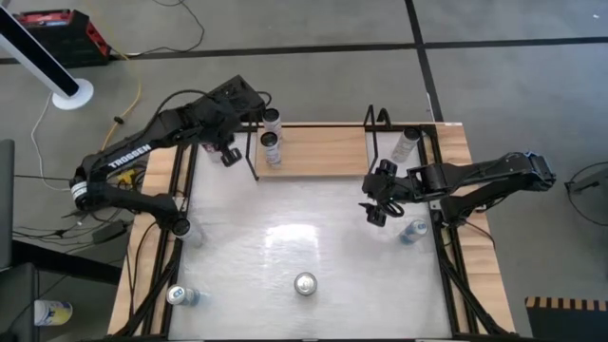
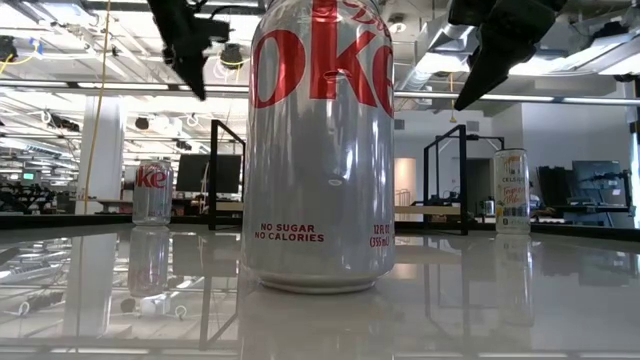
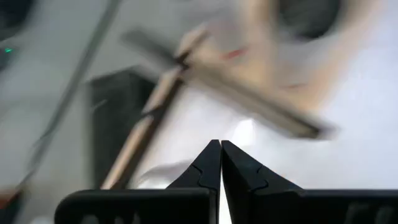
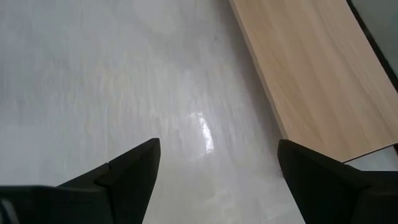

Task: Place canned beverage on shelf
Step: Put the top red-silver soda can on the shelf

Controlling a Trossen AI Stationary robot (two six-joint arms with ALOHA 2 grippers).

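Diet Coke cans on table and shelf

Nearest can (image 2: 320, 145), reading "NO SUGAR NO CALORIES", stands on the white table (image 1: 285, 237), well apart from both claws. Left gripper (image 3: 221, 163) is pressed together beside two cans (image 1: 272, 136) on the shelf (image 1: 323, 152). Right gripper (image 4: 217, 180) hangs spread just off the shelf's edge.

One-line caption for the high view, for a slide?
Two cans on the shelf; left gripper shut beside them, right gripper open over the table.

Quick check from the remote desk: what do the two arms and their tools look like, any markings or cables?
Both arms are dark with jointed links. The left arm carries white "TROSSEN" lettering and a white band near its base. The left tool and right tool each have two black wedge-shaped fingers. Thin dark cables trail near the left arm's base.
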